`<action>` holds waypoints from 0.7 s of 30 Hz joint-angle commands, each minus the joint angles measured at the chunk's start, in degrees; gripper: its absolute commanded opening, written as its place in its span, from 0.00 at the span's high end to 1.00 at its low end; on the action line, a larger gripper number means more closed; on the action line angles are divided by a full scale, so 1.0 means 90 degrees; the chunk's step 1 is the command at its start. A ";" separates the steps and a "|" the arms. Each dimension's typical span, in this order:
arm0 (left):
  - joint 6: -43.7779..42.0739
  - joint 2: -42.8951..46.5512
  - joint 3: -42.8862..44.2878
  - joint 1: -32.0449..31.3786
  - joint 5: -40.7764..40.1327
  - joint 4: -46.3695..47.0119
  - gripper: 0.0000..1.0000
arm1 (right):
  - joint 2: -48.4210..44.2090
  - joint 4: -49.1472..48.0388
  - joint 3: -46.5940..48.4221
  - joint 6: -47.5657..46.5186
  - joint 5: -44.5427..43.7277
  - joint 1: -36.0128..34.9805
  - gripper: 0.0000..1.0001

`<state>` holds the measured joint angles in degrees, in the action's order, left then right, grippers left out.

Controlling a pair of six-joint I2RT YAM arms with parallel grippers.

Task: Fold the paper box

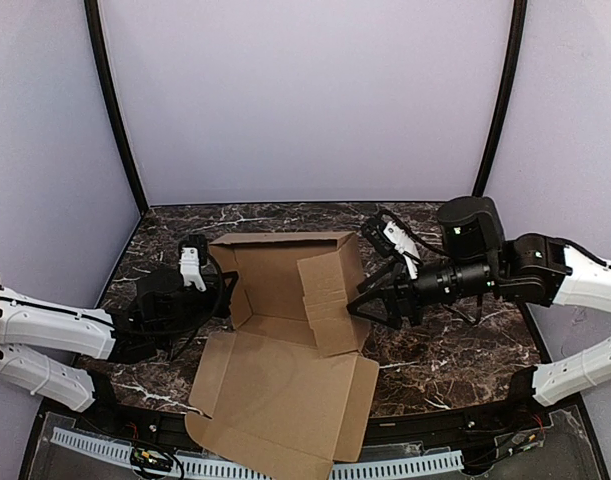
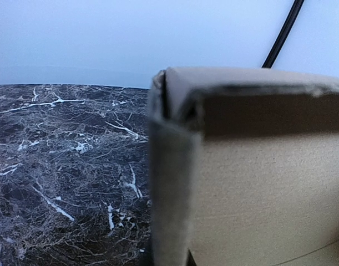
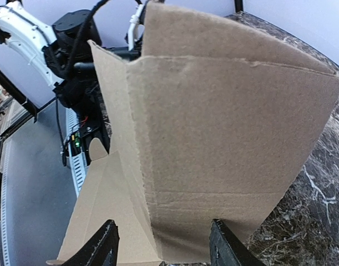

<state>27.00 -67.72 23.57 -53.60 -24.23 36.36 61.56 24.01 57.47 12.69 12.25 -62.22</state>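
Crowding right claw (image 1: 370, 303), paper box (image 1: 285, 340) sits (marble table (image 1: 455, 355)).

We find the paper box (image 1: 285, 330) to be plain brown corrugated cardboard, matt and unprinted, with faintly fibrous faces and rough, frayed cut edges. The table (image 1: 455, 350), exposed at 3 and 9 o'clock of the box, has a dark marble-patterned top with white veining; it is smooth and slightly glossy. The arm shells (image 1: 55, 330) look like smooth white plastic, and the joints (image 1: 470, 230) are black and matt. The right gripper (image 3: 163, 246) has fingers (image 3: 105, 249) in matt black. The walls (image 1: 305, 100) at 12 o'clock are pale, smooth and matt. The strip (image 1: 95, 442) at 6 o'clock is white and perforated.
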 commanded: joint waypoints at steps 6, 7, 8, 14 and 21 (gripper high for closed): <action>0.0050 -0.0414 0.0443 -0.0001 -0.0467 0.0081 0.99 | 0.0681 -0.0222 0.0200 0.0638 -0.2058 -0.0231 0.43; 0.0048 -0.0500 0.0465 0.0004 -0.0532 0.0101 0.99 | 0.0768 -0.0239 0.0219 0.0705 -0.2248 -0.0273 0.42; 0.0047 -0.0540 0.0503 0.0005 -0.0556 0.0106 0.99 | 0.0857 -0.0273 0.0254 0.0771 -0.2430 -0.0301 0.42; 0.0032 -0.0862 0.0607 -0.0029 -0.0832 0.0167 0.99 | 0.1317 -0.0459 0.0326 0.1082 -0.3521 -0.0343 0.40; -0.0422 -0.1083 0.0784 -0.0318 -0.1526 0.0379 0.99 | 0.1773 -0.0552 0.0373 0.1389 -0.4849 -0.0343 0.41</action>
<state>25.30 -77.38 28.40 -54.48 -35.11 35.66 75.50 21.80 59.42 22.52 -21.58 -64.90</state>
